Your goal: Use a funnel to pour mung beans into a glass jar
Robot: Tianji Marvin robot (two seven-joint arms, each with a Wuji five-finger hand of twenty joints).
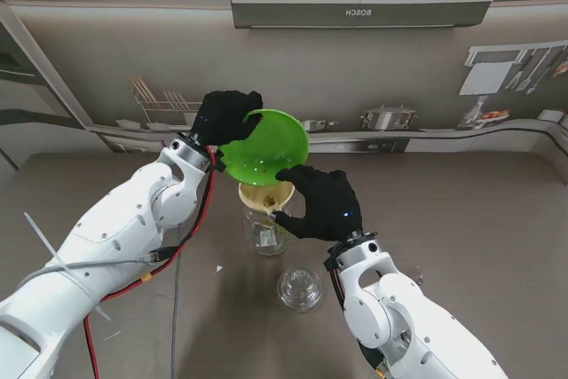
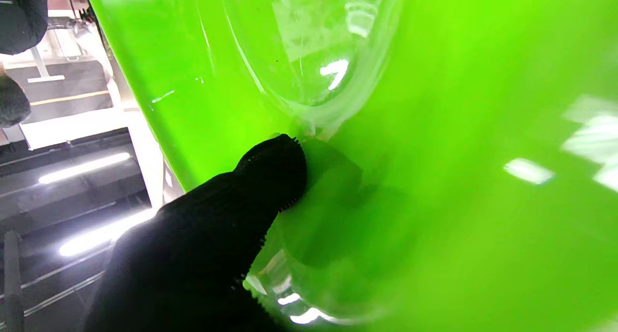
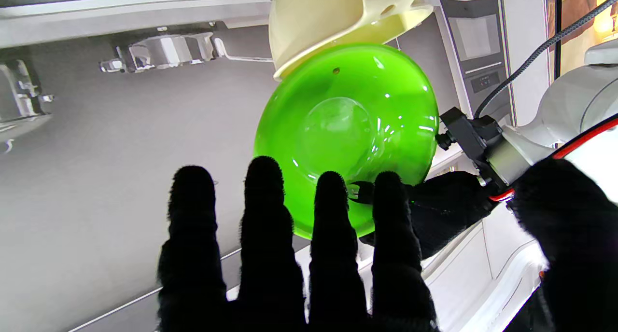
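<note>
My left hand [image 1: 226, 117] is shut on the rim of a bright green bowl [image 1: 266, 144] and holds it steeply tipped over a cream funnel [image 1: 264, 194]. The funnel sits in the mouth of a glass jar [image 1: 269, 235], and some greenish grains show inside the jar. My right hand [image 1: 324, 206] is open right beside the funnel and jar, on their right, with its fingers spread and nothing in it. In the left wrist view the green bowl [image 2: 434, 129] fills the picture, with a gloved finger [image 2: 217, 235] pressed on it. The right wrist view shows the bowl [image 3: 347, 129] and the funnel [image 3: 328, 18] beyond my spread right hand [image 3: 289, 255].
A round glass lid [image 1: 299, 288] lies on the table nearer to me than the jar. A printed kitchen backdrop stands behind the brown table [image 1: 461, 210]. A red cable [image 1: 200, 219] hangs along my left forearm.
</note>
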